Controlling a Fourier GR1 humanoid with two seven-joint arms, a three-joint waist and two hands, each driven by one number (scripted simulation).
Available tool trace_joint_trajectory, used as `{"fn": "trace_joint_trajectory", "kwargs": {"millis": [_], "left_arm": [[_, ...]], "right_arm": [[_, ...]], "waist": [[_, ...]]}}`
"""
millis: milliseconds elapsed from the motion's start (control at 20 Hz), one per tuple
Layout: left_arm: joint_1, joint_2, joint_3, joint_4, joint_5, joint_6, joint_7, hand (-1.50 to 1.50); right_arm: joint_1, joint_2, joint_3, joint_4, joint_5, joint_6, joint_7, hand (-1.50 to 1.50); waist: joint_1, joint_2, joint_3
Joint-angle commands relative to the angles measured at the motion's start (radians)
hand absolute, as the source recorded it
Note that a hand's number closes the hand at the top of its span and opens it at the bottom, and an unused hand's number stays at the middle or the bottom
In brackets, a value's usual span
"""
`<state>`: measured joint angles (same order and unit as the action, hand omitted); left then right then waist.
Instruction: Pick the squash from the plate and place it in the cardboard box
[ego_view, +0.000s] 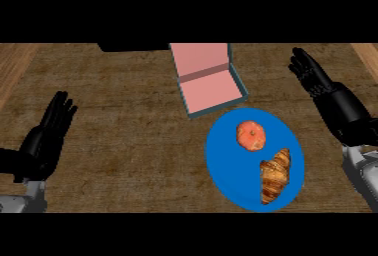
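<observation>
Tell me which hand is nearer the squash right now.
Right. The right hand is open, up and to the right of the squash on the blue plate. The left hand rests open far across the counter.

The brown, rough-textured bench (125, 150) carries a blue plate (221, 165) and, just beyond its upper edge, an open pink-lined cardboard box (210, 92).

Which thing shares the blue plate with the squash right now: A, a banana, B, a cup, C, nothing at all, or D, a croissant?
D: a croissant lies on the blue plate just below the orange squash, and nothing else is on the plate.
</observation>
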<state>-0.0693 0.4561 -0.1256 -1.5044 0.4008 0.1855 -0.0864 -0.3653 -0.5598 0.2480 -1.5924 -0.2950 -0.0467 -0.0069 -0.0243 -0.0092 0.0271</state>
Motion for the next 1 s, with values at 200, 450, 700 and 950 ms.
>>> {"fn": "trace_joint_trajectory", "kwargs": {"millis": [200,450,700,950], "left_arm": [[-0.03,0.164,0.018,0.112,-0.209,0.11,0.079,0.0],[-0.01,0.188,-0.005,0.13,-0.245,0.106,0.093,0.0],[-0.033,0.171,-0.016,0.149,-0.277,0.135,0.108,0.0],[-0.058,0.117,-0.065,0.21,-0.34,0.168,0.106,0.0]], "right_arm": [[0.007,0.037,0.044,0.11,-0.234,0.372,-0.091,-1.5],[-0.013,-0.154,0.2,0.113,0.263,0.409,-0.378,-1.5],[0.019,-0.041,0.122,0.427,0.073,0.576,-0.692,-1.5],[-0.144,-0.098,0.115,0.596,0.246,0.597,-0.916,-1.5]], "waist": [[0.051,0.039,-0.018],[0.068,0.041,-0.018],[0.085,0.043,-0.018],[0.074,0.032,-0.022]]}}
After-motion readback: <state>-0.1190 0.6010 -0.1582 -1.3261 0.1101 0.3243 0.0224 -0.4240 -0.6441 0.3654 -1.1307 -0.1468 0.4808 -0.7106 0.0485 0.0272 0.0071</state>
